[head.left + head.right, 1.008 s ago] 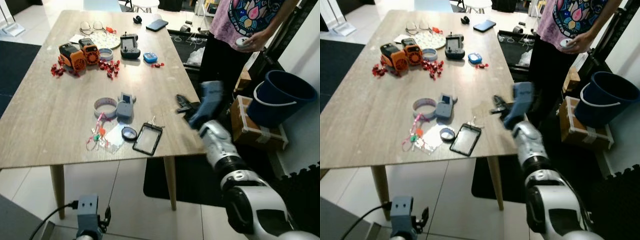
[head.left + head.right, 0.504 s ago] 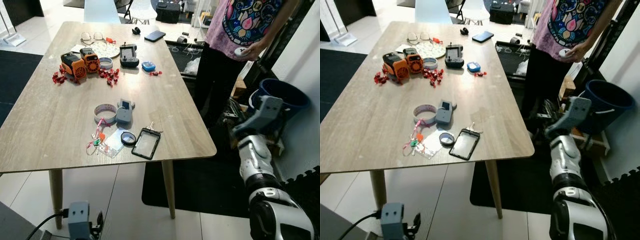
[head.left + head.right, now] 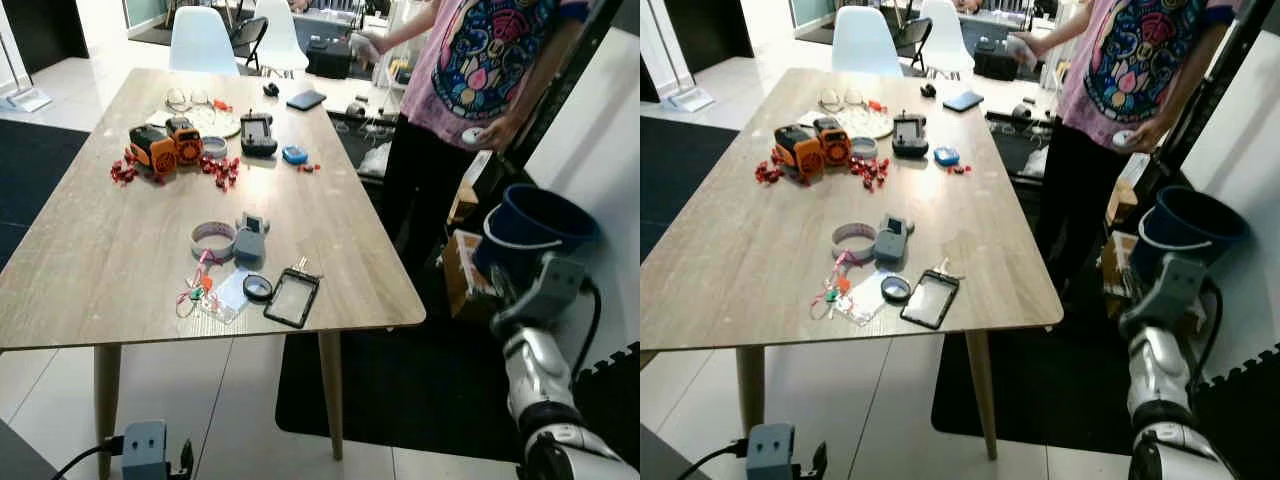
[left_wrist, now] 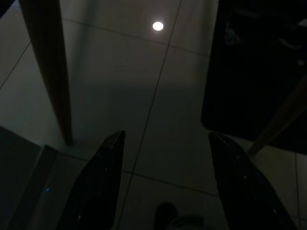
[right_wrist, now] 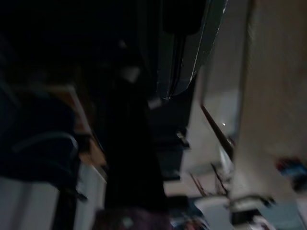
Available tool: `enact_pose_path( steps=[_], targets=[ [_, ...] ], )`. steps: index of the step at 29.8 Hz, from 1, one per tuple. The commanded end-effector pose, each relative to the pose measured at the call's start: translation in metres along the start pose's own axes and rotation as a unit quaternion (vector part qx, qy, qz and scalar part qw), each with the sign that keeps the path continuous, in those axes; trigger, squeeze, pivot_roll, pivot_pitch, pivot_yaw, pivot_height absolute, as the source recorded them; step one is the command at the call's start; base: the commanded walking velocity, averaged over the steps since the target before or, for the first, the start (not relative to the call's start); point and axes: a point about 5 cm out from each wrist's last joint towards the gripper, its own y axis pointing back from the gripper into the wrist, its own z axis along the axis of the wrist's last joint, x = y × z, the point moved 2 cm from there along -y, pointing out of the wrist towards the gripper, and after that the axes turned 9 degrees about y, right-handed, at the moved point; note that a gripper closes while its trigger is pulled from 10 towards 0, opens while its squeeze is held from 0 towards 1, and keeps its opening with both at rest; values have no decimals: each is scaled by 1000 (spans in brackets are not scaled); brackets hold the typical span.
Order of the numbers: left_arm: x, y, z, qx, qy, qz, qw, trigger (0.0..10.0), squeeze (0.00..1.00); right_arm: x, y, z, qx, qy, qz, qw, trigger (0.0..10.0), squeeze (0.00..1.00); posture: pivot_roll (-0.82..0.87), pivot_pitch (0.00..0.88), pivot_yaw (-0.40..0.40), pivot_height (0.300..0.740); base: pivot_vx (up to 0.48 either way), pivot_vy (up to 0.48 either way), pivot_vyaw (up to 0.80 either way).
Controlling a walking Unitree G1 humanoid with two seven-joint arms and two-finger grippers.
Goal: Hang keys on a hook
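Silvery keys (image 3: pixel 303 267) on wooden table (image 3: pixel 100 270), beside black card holder (image 3: pixel 291 298)

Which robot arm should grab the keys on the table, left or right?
Probably the right. The right arm is raised beside the table's right edge, near the blue bucket, and the keys lie toward that side. The left gripper hangs low, open, pointing at the floor by a table leg.
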Motion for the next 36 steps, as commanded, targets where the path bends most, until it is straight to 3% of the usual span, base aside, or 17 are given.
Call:
enact_pose_path(
  steps=[1, 4, 6, 8, 9, 12, 16, 22, 36],
  targets=[
    [4, 3, -4, 8, -10, 4, 1000, 10000, 0, -9, 5, -7, 13, 9, -17, 1000, 10000, 0, 106, 0, -114, 740, 0, 0, 0],
    [2, 7, -13, 25, -22, 3, 999, 10000, 0, -20, 24, -36, 73, 28, -42, 996, 10000, 0, 101, 0, -112, 740, 0, 0, 0],
    [2, 7, -15, 30, -25, 2, 999, 10000, 0, -23, 29, -43, 88, 31, -47, 995, 10000, 0, 101, 0, -112, 740, 0, 0, 0],
    [1, 8, -19, 38, -33, 1, 999, 10000, 0, -27, 48, -74, 173, 47, -59, 982, 10000, 0, 98, 0, -109, 740, 0, 0, 0],
    [1, 8, -19, 38, -33, 1, 999, 10000, 0, -27, 48, -74, 173, 47, -59, 982, 10000, 0, 98, 0, -109, 740, 0, 0, 0],
    [0, 7, -18, 39, -42, 0, 998, 10000, 0, -27, 73, -106, 262, 60, -65, 961, 10000, 0, 97, 0, -105, 740, 0, 0, 0],
    [-9, 1, -14, 36, -59, -15, 997, 10000, 0, -5, 110, -147, 360, 77, -16, 929, 10000, 0, 96, 8, -88, 740, 0, 0, 0],
    [-19, -11, -6, 45, -66, -47, 996, 10000, 0, 15, 127, -163, 389, 83, 9, 917, 10000, 0, 107, 20, -44, 740, 0, 0, 0],
    [-22, -22, 5, 54, -107, -80, 989, 10000, 0, 30, 143, -175, 405, 82, 15, 911, 10000, 0, 121, 28, 35, 740, 0, 0, 0]
  ],
)
